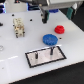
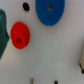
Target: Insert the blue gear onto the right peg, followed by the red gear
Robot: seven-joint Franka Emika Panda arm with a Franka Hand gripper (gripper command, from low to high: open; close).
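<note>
In the exterior view the blue gear [image 1: 49,38] lies flat on the white table, just beyond the grey black-bordered plate [image 1: 46,59]. Two thin dark pins rise from that plate, and the right peg [image 1: 51,50] is the one toward the exterior view's right. The smaller red gear [image 1: 60,29] rests behind the blue one, further to the exterior view's right. My gripper [image 1: 45,20] hangs above the table behind both gears, touching neither. The wrist view shows the blue gear [image 2: 50,11] and red gear [image 2: 19,34] below me. Two dark fingertips [image 2: 32,80] stand apart with nothing between them.
A beige blocky object [image 1: 19,27] stands at the exterior view's left and also shows at the wrist picture's edge [image 2: 81,62]. A dark teal shape [image 2: 2,35] sits close beside the red gear. Small black marks [image 2: 25,6] dot the table.
</note>
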